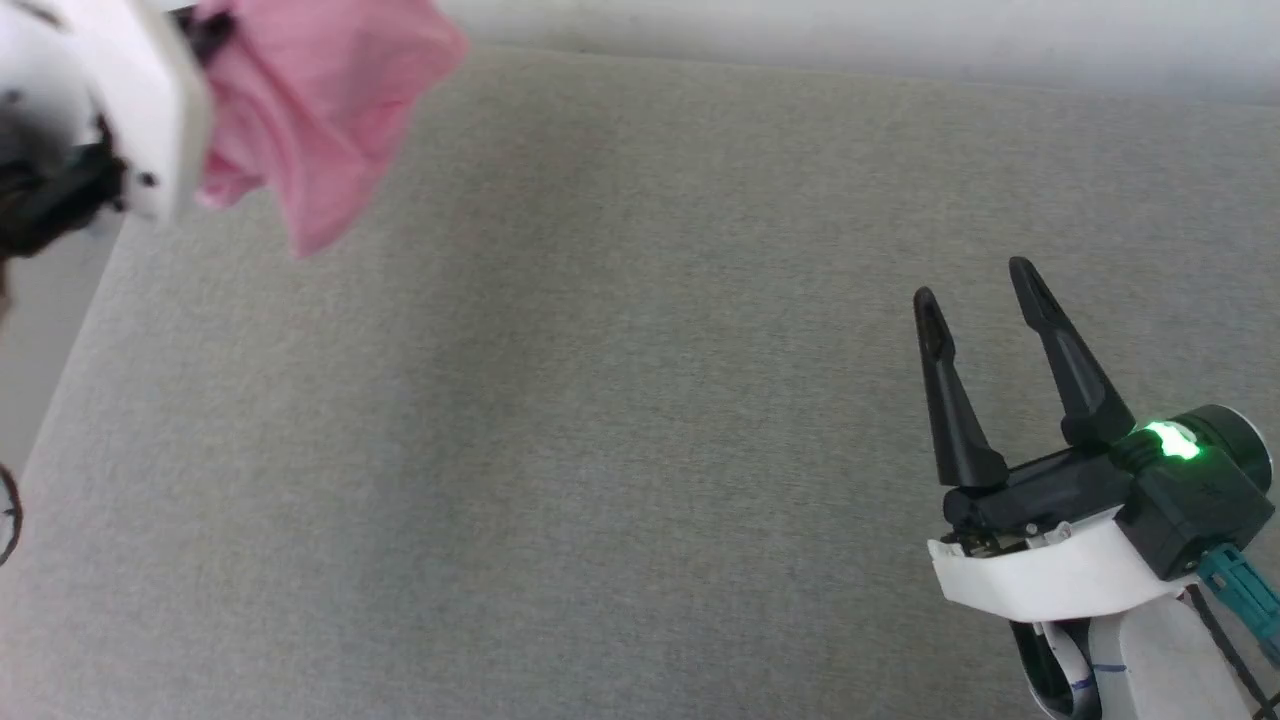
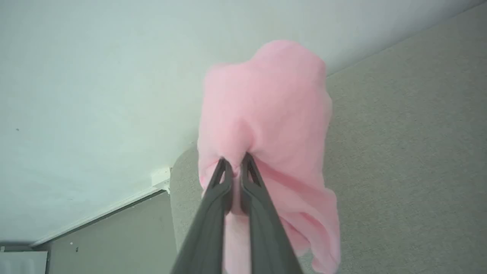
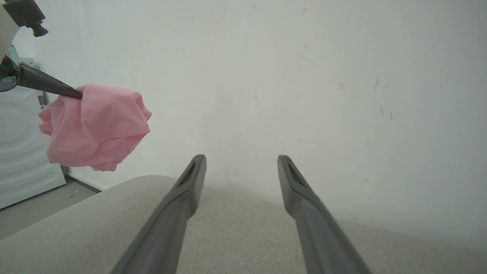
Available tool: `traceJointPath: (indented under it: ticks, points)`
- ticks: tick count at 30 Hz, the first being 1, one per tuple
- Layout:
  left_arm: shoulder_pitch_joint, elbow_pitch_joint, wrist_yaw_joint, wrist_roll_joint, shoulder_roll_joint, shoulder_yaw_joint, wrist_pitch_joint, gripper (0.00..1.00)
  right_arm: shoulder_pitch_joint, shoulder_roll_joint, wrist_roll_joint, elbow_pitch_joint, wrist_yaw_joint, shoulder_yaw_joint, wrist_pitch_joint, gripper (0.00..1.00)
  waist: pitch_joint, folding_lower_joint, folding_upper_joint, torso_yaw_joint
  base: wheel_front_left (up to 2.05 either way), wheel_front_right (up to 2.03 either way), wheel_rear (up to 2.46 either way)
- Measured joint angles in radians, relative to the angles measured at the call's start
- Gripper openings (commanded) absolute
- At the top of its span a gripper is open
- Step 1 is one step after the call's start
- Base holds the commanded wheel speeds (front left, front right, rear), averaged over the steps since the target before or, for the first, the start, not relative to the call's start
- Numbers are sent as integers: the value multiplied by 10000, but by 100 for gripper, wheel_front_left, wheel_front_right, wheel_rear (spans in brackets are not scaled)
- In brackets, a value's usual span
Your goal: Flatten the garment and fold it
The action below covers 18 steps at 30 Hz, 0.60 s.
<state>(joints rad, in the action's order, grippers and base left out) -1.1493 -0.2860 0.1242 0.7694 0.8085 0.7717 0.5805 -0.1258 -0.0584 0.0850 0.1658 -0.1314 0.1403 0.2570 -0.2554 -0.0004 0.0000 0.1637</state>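
Over grey upholstery (image 1: 600, 450), left gripper (image 2: 235, 161) clamps apparently bunched garment (image 2: 266, 114); right gripper (image 1: 973, 280) spread wide.

Grey woven-fabric surface (image 1: 600, 420), rounded corner; plain pale wall (image 3: 304, 76) behind, faintly scuffed; grey floor (image 3: 38, 211); white appliance (image 3: 23, 152) by wall, even light

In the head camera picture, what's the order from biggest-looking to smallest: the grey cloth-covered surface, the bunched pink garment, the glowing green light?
1. Grey cloth-covered surface.
2. Bunched pink garment, hanging nearer the camera and cut off by the edge, so its size is unsure.
3. Glowing green light.
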Motion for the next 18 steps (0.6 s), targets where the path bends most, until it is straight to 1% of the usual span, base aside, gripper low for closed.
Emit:
traceJointPath:
  ticks: [4, 7, 12, 14, 18]
  points:
    - [-294, 667, 2, 178, -688, 809, -73, 0, 62, 29, 38, -2, -2, 8, 0, 100, 183, 3, 0, -441, 0, 0, 0]
    - [-325, 834, 4, 324, -1277, 1505, -221, 0, 100, 50, 44, 0, -2, 13, 0, 100, 239, 2, 0, -869, 0, 0, 0]
    - [-126, 472, 19, 662, -2629, 2642, -911, 0, 115, 54, 167, 2, 0, 31, 0, 100, 213, 4, 1, -1679, 0, 0, 0]
    - [174, 222, 38, 874, -2957, 3281, -1095, 0, 114, 59, 307, 29, -2, -46, 0, 100, 191, 3, 0, -2011, 0, 0, 0]
    - [864, -410, 63, 1166, -3310, 4600, -1294, 0, 123, 56, 399, 29, 0, -115, 0, 100, 127, 4, 0, -2617, 0, 0, 0]
